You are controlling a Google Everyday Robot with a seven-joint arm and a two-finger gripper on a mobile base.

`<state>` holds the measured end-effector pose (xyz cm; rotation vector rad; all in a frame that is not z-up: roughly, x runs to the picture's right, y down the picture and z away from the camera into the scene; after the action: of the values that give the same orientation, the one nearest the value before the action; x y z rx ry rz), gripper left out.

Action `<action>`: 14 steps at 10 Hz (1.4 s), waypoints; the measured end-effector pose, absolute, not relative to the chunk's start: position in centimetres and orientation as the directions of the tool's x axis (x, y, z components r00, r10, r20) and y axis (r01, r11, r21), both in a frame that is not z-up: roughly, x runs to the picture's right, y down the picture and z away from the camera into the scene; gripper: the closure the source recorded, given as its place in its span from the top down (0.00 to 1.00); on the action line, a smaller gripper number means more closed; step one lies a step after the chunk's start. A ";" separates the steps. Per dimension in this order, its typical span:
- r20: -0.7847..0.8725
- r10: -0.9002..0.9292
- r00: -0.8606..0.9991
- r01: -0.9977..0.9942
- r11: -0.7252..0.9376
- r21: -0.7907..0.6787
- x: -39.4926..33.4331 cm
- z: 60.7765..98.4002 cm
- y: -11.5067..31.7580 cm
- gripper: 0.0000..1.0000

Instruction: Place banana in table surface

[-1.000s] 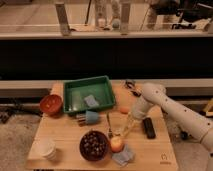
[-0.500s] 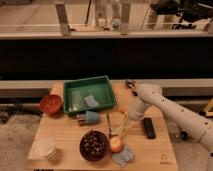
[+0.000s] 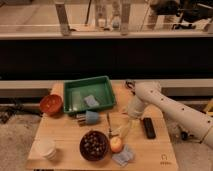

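Wooden table surface (image 3: 65,131) beneath open gripper (image 3: 126,125)

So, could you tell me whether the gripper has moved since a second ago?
Yes. The gripper has lifted slightly and drifted left, away from the black remote, jaws open above the banana on the table surface.

One worktop (image 3: 60,131), one hand (image 3: 125,129) above its middle, one banana (image 3: 123,131), one apple (image 3: 116,145), one green tray (image 3: 72,93), two bowls (image 3: 51,104), one remote (image 3: 149,127), one white cup (image 3: 46,149).
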<state>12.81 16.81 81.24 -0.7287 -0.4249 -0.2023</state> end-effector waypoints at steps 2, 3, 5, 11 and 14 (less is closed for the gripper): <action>0.410 -0.036 0.911 0.297 0.747 -0.594 12.9 81.1 16.0 0.80; 0.410 -0.036 0.912 0.297 0.747 -0.595 12.9 81.1 16.1 0.80; 0.411 -0.038 0.911 0.299 0.747 -0.594 12.8 81.1 16.0 0.80; 0.411 -0.037 0.911 0.299 0.747 -0.594 12.8 81.1 16.0 0.80; 0.411 -0.037 0.911 0.299 0.747 -0.594 12.9 81.1 16.1 0.80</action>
<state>12.85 16.05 81.10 -0.7075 -0.3918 -0.1888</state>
